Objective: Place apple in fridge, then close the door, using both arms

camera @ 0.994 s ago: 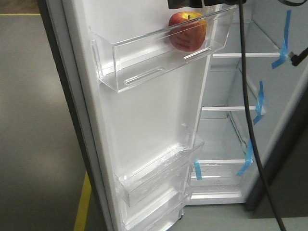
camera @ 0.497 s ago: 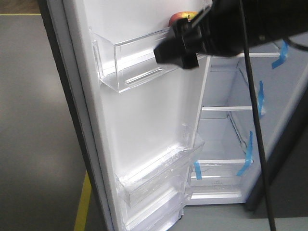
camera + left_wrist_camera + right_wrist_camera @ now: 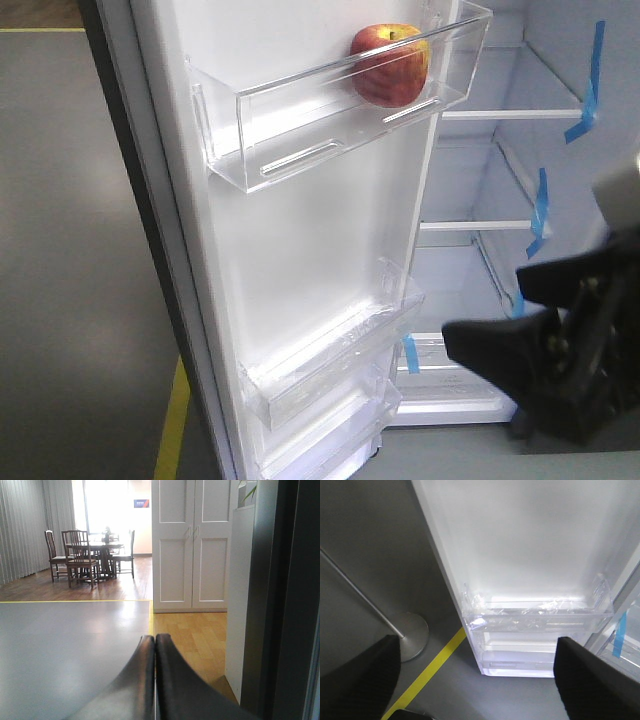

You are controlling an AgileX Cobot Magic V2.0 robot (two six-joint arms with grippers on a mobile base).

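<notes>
Moved: right gripper [image 3: 483, 308] has dropped from the top door bin [image 3: 300, 120] to low right, before the lower shelves of the fridge [image 3: 570, 190]. The apple [image 3: 390, 65] sits uncovered at that bin's right end, on the open door [image 3: 300, 250]. Right fingers spread wide, nothing between them. The left gripper [image 3: 155, 637] has fingers pressed together, empty, facing a white cabinet [image 3: 192, 545].

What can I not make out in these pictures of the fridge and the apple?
1. Front view: the lower right of the fridge, behind the blurred right pincer.
2. Front view: the lowest bin of the door, cut by the bottom edge.
3. Wrist views: the apple, outside both frames.
4. Left wrist view: the left pincer beyond its shut tips, cut by the bottom edge.
</notes>
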